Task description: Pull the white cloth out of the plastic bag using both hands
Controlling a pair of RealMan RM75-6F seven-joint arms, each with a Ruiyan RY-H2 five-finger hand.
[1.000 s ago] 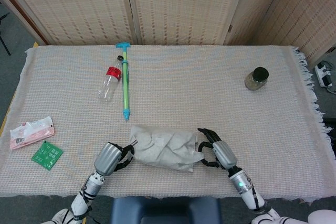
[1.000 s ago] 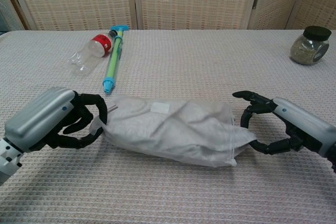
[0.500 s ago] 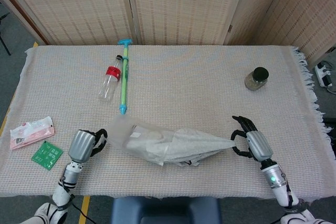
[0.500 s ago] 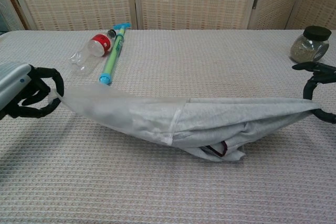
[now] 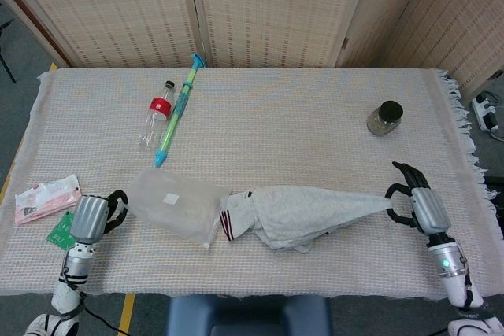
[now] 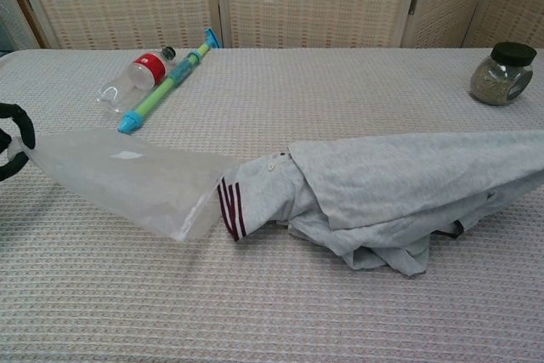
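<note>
Lying crumpled, the soft white cloth [image 5: 303,212] meets the clear, flat plastic bag [image 5: 173,202]

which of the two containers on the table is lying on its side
The clear plastic bottle with the red label, beside the green pump at the back left. The dark-lidded jar at the right stands upright.

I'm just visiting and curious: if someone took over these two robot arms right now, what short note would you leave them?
Left hand: holds the closed end of the clear plastic bag, near the table's left edge.
Right hand: pinches the tip of the white cloth with dark striped trim, far right.
Done: the cloth looks out of the bag; its striped cuff lies at the bag's mouth, maybe touching it.
Left: probably only separating them further, setting both down, and letting go.
</note>
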